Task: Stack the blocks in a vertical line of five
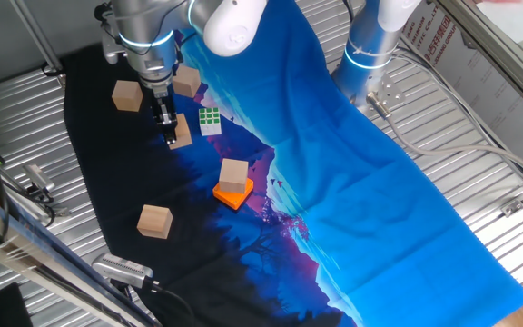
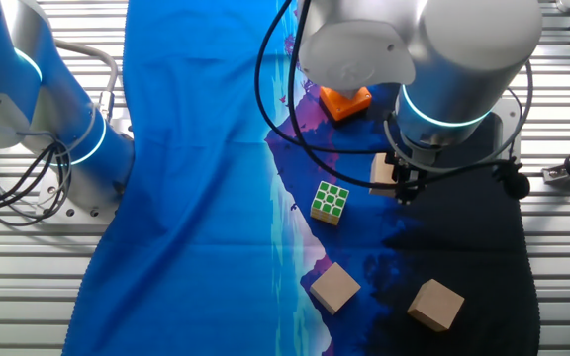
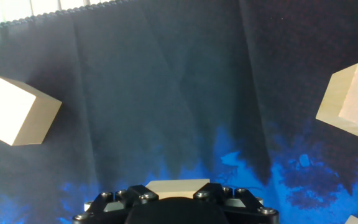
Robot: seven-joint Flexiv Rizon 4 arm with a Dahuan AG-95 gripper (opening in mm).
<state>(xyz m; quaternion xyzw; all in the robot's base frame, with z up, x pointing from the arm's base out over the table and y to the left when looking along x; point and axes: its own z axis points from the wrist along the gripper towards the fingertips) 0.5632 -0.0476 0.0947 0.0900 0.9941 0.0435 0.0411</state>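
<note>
We look down on the bench [image 1: 479, 118], ribbed metal draped with a blue-and-black cloth [image 1: 352, 154], and we count five tan blocks in one fixed view. The gripper [image 1: 170, 134] hangs low over the dark part of the cloth, and right at its tip sits one block [image 1: 182, 132], pressed against the fingers on their 3 o'clock side. We cannot tell whether the jaws are clamped on it or only beside it; the hand view shows just a sliver of a pale block top [image 3: 178, 185] at the gripper body, the fingers themselves showing on both sides of it.

From that block, we find a second block [image 1: 127, 95] at about 10 o'clock, and a third block [image 1: 187, 81] at 12 o'clock, partly tucked behind the arm. At 5 o'clock a fourth block [image 1: 234, 174] rests on top of the flat orange square [image 1: 232, 193]. Further out at 6 o'clock the fifth block [image 1: 154, 221] lies alone, well apart from the rest.

The green-and-white puzzle cube [image 1: 210, 120] stands just beside the gripper's block, at 2 o'clock.

Every block we see is a single one; no block rests on another.
</note>
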